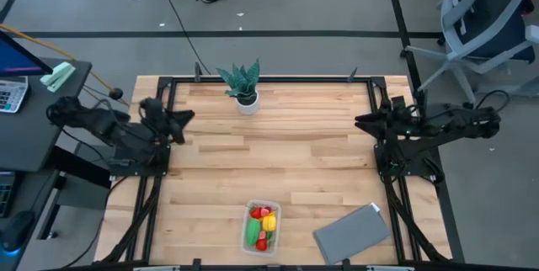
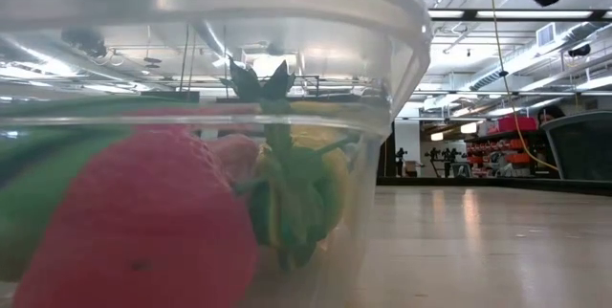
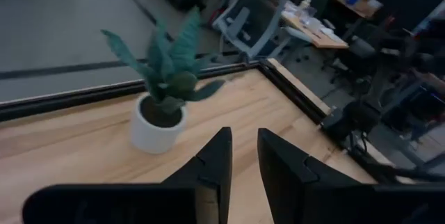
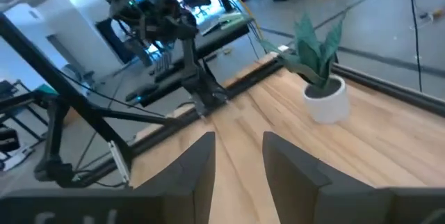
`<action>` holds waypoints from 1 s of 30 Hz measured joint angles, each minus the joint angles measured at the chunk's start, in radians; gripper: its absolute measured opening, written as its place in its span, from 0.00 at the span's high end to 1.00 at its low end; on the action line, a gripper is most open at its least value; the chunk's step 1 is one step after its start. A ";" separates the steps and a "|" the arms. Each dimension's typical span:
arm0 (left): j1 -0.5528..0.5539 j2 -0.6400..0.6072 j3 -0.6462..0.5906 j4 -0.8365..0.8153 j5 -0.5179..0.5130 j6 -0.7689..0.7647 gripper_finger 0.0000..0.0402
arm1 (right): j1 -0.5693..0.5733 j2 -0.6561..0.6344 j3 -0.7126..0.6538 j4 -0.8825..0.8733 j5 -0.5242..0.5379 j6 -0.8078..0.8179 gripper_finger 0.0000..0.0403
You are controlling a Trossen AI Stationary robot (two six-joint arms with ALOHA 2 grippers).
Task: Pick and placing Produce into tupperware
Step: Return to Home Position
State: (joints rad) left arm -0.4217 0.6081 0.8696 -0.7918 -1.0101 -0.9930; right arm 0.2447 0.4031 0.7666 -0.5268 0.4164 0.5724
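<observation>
Produce (image 1: pixel 262 223) lies inside the tupperware (image 1: pixel 263 204), with red, yellow and green pieces packed close together. From above no pink piece can be told apart. The tupperware stands at the worktop (image 1: pixel 286 149) edge opposite the plant (image 1: pixel 244 86), roughly midway between the two arms. A grey sheet (image 1: pixel 352 234) lies near it on the right arm's side, apart from it and turned at an angle.

In the low view the clear wall (image 2: pixel 382 107) fills most of the picture. A big red piece (image 2: pixel 134 231) presses against it, and green and yellow pieces lie behind that one.

The left gripper (image 1: pixel 184 118) hangs over the worktop's left side, well apart from the tupperware. Its arm is folded over the frame rail there. In the left wrist view its fingers (image 3: pixel 215 158) stand a narrow gap apart and pinch nothing, with bare wood showing between them. They point toward the white-potted plant (image 3: pixel 160 113).

The right gripper (image 1: pixel 360 122) hangs over the right side, level with the left one and equally far from the tupperware. Its fingers (image 4: pixel 201 161) are spread a little wider and hold nothing, with the plant (image 4: pixel 320 78) off to one side ahead.
</observation>
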 joint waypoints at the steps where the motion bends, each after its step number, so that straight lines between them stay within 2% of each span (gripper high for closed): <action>1: 0.000 -0.016 -0.044 0.060 0.001 0.037 0.81 | 0.000 -0.007 -0.019 0.009 0.001 -0.003 0.68; 4: 0.000 -0.079 -0.123 0.222 -0.001 0.207 0.80 | -0.002 -0.049 -0.049 -0.003 0.003 0.021 0.68; 8: 0.000 -0.171 -0.147 0.378 0.019 0.516 0.78 | -0.002 -0.148 -0.059 -0.004 -0.012 0.006 0.68; 12: 0.000 -0.272 -0.146 0.546 0.194 0.831 0.78 | -0.002 -0.261 -0.058 0.010 -0.070 -0.073 0.68; 15: 0.000 -0.328 -0.145 0.623 0.388 0.962 0.79 | -0.002 -0.322 -0.058 0.011 -0.107 -0.120 0.68; 17: 0.000 -0.351 -0.145 0.636 0.498 0.993 0.79 | -0.002 -0.338 -0.059 0.022 -0.118 -0.141 0.68; 19: 0.000 -0.353 -0.152 0.638 0.541 0.984 0.79 | -0.002 -0.342 -0.077 0.068 -0.135 -0.162 0.68; 24: 0.000 -0.351 -0.282 0.672 0.544 0.895 0.77 | -0.002 -0.341 -0.195 0.143 -0.165 -0.152 0.68; 30: 0.000 -0.357 -0.539 0.994 0.543 0.874 0.77 | -0.002 -0.358 -0.327 0.221 -0.188 -0.075 0.68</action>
State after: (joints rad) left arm -0.4214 0.2512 0.3304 0.2022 -0.4670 -0.1194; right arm 0.2424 0.0450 0.4391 -0.3059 0.2285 0.4978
